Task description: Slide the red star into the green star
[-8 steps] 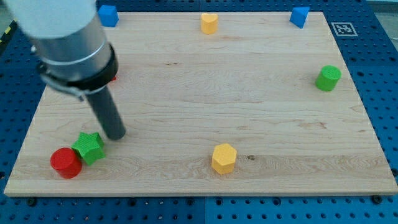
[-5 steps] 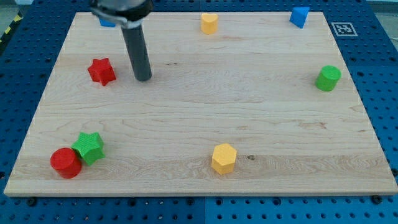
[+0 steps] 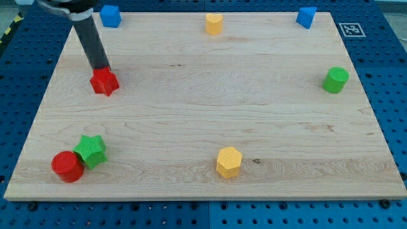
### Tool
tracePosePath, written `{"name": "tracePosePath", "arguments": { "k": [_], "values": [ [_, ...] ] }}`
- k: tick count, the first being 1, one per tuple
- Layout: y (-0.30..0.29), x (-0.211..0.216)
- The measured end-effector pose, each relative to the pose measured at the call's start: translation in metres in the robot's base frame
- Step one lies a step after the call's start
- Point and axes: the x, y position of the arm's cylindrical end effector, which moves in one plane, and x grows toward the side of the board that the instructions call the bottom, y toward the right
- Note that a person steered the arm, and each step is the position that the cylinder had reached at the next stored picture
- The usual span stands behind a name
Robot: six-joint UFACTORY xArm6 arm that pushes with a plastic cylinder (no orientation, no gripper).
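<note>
- Wooden board (image 3: 203,95): lies on a blue perforated bench (image 3: 388,76).
- Yellow hexagon block (image 3: 229,161): landmark, near the board's bottom edge.
- Red star (image 3: 104,82): far up-left of the hexagon.
- Green star (image 3: 91,151): left of the hexagon, touching a red cylinder (image 3: 67,166).
- Green cylinder (image 3: 335,80): up-right of the hexagon.
- Yellow heart block (image 3: 213,23): straight above the hexagon.
- Blue blocks (image 3: 110,15) (image 3: 306,16): top corners.

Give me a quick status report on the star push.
My tip at red star's top edge. Green star far below, touching red cylinder. Path between stars clear.

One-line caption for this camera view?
My tip touches the red star's top edge; the green star lies toward the view's bottom.
</note>
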Motion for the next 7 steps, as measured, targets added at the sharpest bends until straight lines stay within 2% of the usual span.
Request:
{"name": "tracePosePath", "arguments": {
  "k": [3,5,7],
  "values": [
    [0.033,0.076],
    [0.064,0.076],
    [0.067,0.106]
  ]
}}
